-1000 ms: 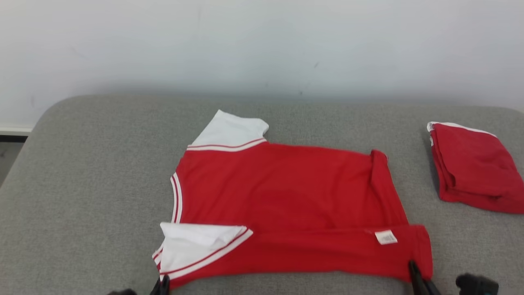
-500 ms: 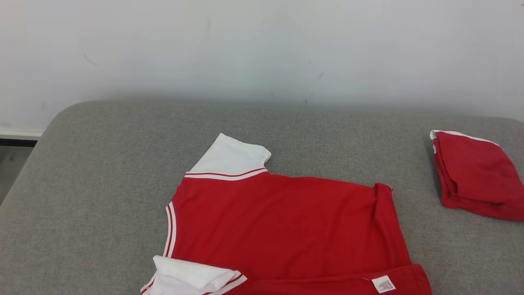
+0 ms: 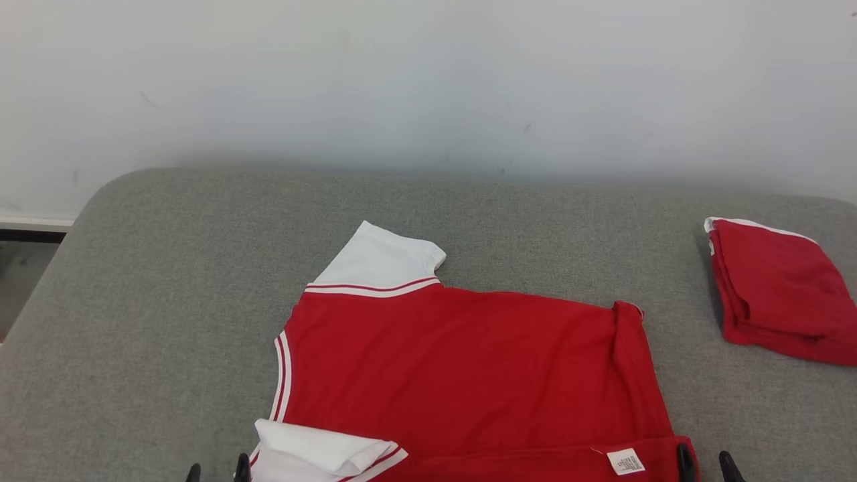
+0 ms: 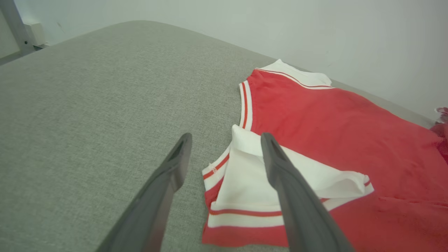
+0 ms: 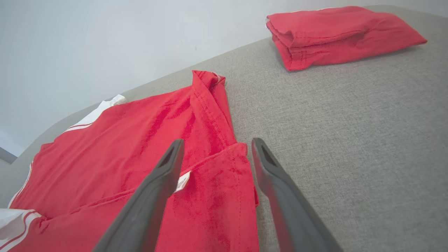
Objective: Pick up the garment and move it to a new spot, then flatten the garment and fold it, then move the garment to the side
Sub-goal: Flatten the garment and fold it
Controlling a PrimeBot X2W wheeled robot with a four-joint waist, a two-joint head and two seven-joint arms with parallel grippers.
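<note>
The garment [image 3: 462,368] is a red shirt with white sleeves, spread on the grey cushion, its near edge folded over with a white label showing. My left gripper [image 3: 217,472] stands open at the near-left corner, over the folded white sleeve [image 4: 245,168], with nothing between its fingers. In the left wrist view the left gripper [image 4: 225,138] has one finger above the sleeve and one above bare cushion. My right gripper [image 3: 705,463] is open at the near-right hem corner [image 5: 224,182]. In the right wrist view the right gripper [image 5: 215,144] straddles that corner without gripping it.
A second red garment [image 3: 776,288], folded into a compact stack, lies at the right end of the cushion [image 3: 167,301]. A pale wall rises behind. The cushion's rounded left corner drops to the floor at far left.
Both grippers have let go of the garment's near edge and now stand open. The head camera has tilted, so the shirt sits lower in the picture.
</note>
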